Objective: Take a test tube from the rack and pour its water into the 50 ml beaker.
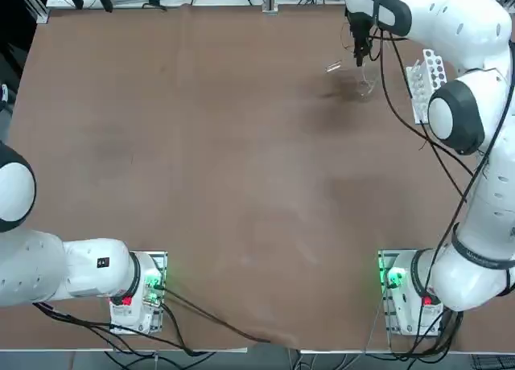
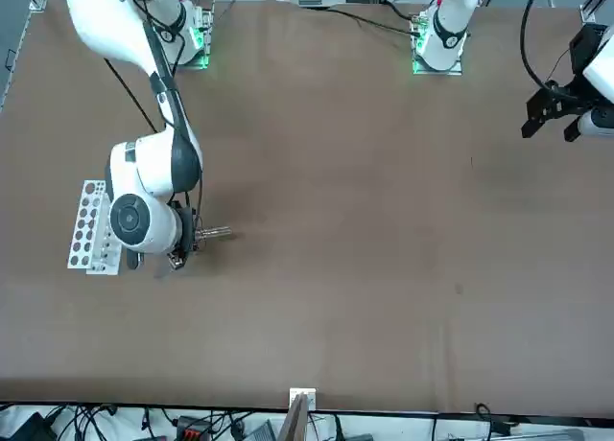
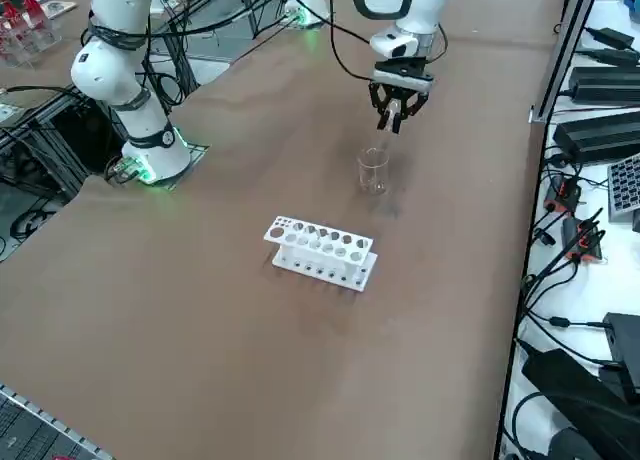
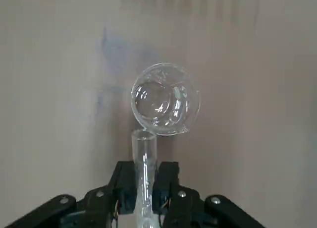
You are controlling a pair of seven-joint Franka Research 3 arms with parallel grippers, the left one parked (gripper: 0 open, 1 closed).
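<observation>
So my right gripper [image 4: 146, 191] is clamped on the test tube [image 4: 144, 158], its open mouth hanging just short of the 50 ml beaker [image 4: 165, 100], which stands on the table [image 1: 201, 161] near the rack [image 3: 322, 250]. I'd nudge the mouth over the rim first, then tip slowly so nothing dribbles outside.

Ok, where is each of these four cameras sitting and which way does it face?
Top: overhead, looking down; both bases at bottom, right arm over the rack.
Front: across the table, facing the robot; rack at left.
Right side: raised, diagonal; right hand above the 50 ml beaker.
Right wrist: on the arm; fingers clamp the test tube.
Right side and wrist views share the beaker.
</observation>
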